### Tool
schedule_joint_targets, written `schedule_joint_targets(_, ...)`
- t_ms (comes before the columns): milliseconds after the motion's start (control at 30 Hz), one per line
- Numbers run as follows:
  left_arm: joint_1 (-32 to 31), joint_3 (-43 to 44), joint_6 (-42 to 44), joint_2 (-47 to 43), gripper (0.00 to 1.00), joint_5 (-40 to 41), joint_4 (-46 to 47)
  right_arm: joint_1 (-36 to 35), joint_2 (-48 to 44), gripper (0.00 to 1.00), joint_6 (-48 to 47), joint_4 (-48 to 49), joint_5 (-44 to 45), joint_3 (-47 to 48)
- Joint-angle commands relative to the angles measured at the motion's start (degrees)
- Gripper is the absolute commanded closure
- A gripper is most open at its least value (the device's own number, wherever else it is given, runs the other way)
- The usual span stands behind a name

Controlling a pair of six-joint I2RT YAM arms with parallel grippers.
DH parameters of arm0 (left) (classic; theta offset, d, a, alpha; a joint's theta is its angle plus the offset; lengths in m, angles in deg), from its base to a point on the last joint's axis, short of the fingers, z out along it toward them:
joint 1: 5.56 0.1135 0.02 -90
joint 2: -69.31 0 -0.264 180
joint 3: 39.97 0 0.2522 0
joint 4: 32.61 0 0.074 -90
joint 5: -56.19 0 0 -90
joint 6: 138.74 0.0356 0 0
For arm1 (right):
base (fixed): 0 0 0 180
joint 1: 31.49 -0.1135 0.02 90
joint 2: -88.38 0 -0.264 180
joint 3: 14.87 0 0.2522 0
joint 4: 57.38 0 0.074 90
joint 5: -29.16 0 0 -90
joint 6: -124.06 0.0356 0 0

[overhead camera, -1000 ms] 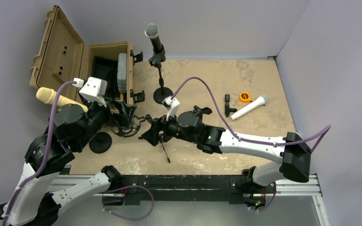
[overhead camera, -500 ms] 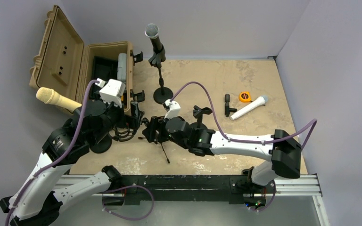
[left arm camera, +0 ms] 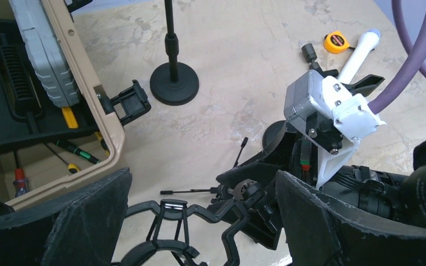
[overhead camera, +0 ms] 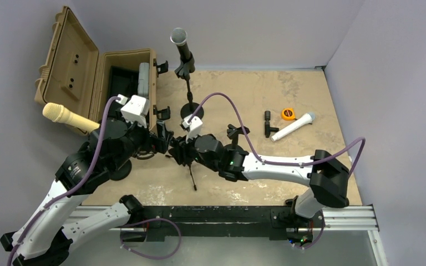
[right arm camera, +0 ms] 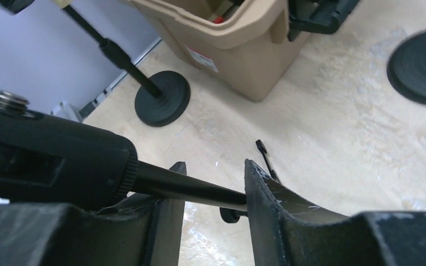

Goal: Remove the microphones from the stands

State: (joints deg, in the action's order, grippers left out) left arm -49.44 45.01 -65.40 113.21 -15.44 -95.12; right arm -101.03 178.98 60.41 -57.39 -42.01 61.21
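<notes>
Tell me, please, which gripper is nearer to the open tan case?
Left. The left gripper sits just beside a corner of the tan case; the right gripper is farther out over the table.

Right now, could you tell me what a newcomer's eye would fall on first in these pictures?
The two arms nose to nose mid-table, the left gripper and right gripper crowding a tangle of black stand parts. Behind them a silver-headed microphone stands upright in its stand, with an open tan case at the far left and a white microphone lying at the right.
</notes>
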Motion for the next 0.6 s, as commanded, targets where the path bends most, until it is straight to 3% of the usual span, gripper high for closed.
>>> schedule_joint_targets(0, 0.19, -0.56, 0.98, -0.68, 0.01, -0.8, 3.19, 3.87, -3.02, 0.65, -19.56, 16.55, -10.13, -4.0)
schedule_joint_targets(67, 0.19, -0.36, 1.15, -1.12, 0.01, -0.78, 3.53, 5.82, -4.36, 0.67, -23.94, 21.73, -16.41, -6.68)
schedule_joint_targets(233, 0.15, 1.85, 1.7, -1.12, 0.01, -1.52, 2.97, 15.36, -4.16, 0.68, -28.41, 33.85, -44.95, -11.73)
schedule_joint_targets(367, 0.13, 4.68, 2.2, -0.76, 0.0, -1.79, 0.94, 16.52, 3.34, 0.69, -34.91, 23.26, -55.19, -2.09)
schedule_joint_targets(467, 0.15, 6.51, 2.41, -0.9, 0.0, -1.65, -0.12, 17.11, 8.57, 0.72, -37.74, 14.78, -58.43, 4.04)
schedule_joint_targets(567, 0.2, 7.07, 2.34, -1.36, 0.0, -0.86, -0.77, 17.68, 9.57, 0.71, -37.64, 12.16, -58.37, 5.3)
